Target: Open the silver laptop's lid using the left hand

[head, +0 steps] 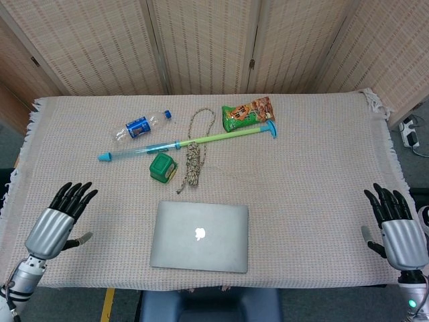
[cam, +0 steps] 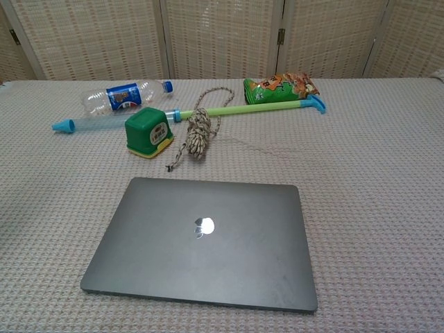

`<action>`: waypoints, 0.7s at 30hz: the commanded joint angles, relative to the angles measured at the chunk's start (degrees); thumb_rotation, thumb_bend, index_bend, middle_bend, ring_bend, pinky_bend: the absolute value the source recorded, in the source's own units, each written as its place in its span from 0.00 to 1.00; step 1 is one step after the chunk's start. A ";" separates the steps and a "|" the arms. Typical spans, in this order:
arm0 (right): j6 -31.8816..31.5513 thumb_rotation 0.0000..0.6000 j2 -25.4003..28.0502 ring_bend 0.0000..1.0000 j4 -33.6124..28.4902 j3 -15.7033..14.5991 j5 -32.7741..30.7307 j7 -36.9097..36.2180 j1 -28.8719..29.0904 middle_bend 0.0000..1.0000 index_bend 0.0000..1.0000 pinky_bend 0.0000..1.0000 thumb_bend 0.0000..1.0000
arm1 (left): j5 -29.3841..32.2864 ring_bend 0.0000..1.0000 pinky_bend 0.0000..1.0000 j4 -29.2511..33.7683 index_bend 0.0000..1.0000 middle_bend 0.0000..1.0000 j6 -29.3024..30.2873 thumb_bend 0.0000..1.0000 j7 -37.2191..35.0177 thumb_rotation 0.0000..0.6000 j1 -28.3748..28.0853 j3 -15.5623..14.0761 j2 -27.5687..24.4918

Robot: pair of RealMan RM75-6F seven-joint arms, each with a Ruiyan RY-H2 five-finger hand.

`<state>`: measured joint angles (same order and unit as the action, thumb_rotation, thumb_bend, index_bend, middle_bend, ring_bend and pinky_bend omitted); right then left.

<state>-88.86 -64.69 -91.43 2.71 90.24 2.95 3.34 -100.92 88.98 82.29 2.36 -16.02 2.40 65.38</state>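
Observation:
The silver laptop (head: 200,236) lies closed and flat near the table's front edge, its logo facing up; the chest view shows the same laptop (cam: 205,240) filling the lower middle. My left hand (head: 57,223) hovers over the cloth well to the laptop's left, fingers spread and holding nothing. At the table's front right corner my right hand (head: 396,229) is also spread and empty, far from the laptop. Neither hand shows in the chest view.
Behind the laptop lie a green tape measure (head: 162,167), a coiled rope (head: 194,161), a long green and blue stick (head: 188,141), a water bottle (head: 139,125) and a snack bag (head: 248,112). A woven cloth (head: 322,174) covers the table, with screens behind.

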 commanded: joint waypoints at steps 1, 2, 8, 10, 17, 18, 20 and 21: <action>0.09 1.00 0.00 0.02 -0.04 -0.04 0.17 -0.06 0.07 0.00 0.00 0.00 0.45 | -3.10 0.05 0.00 -0.08 0.08 0.08 -2.28 0.14 -1.22 1.00 -2.85 -0.81 0.72; 0.15 1.00 -0.10 0.02 0.02 -0.04 0.28 -0.17 0.14 0.00 0.00 0.00 0.45 | -4.07 0.05 0.00 -0.32 0.08 0.09 -3.01 0.14 -1.65 1.00 -3.81 -1.07 1.29; 0.90 1.00 -0.38 0.02 0.19 -0.12 0.38 -0.12 0.52 0.00 0.00 0.00 0.45 | -8.06 0.06 0.00 0.10 0.09 0.10 -7.44 0.13 -1.17 1.00 -7.96 -2.84 3.73; 1.05 1.00 -0.51 0.02 0.37 -0.14 0.62 -0.31 0.71 0.00 0.00 0.00 0.45 | -9.36 0.06 0.00 0.70 0.08 0.10 -9.00 0.13 -1.59 1.00 -9.56 -3.46 4.69; 2.16 1.00 -0.89 0.02 1.08 -0.22 0.72 -0.97 1.37 0.00 0.00 0.00 0.45 | -10.84 0.06 0.00 1.62 0.06 0.10 -14.67 0.13 -0.39 1.00 -14.33 -4.06 8.71; 2.26 1.00 -0.96 0.02 1.08 -0.22 0.84 -1.00 1.50 0.00 0.00 0.00 0.45 | -10.65 0.06 0.00 1.66 0.05 0.10 -15.60 0.13 -0.36 1.00 -15.01 -4.08 9.62; 2.34 1.00 -1.08 0.03 1.11 -0.23 1.00 -1.21 1.64 0.00 0.00 0.00 0.45 | -10.58 0.06 0.00 1.44 0.04 0.10 -17.03 0.13 -0.32 1.00 -16.13 -4.21 10.98; 2.42 1.00 -1.15 0.03 1.16 -0.24 1.03 -1.39 1.71 0.00 0.00 0.00 0.45 | -10.52 0.06 0.00 1.22 0.03 0.10 -17.98 0.13 0.10 1.00 -16.76 -4.33 11.71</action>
<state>-86.49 -65.79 -90.30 2.48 91.24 1.64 5.00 -111.47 90.39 65.59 1.96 -31.71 -1.70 75.92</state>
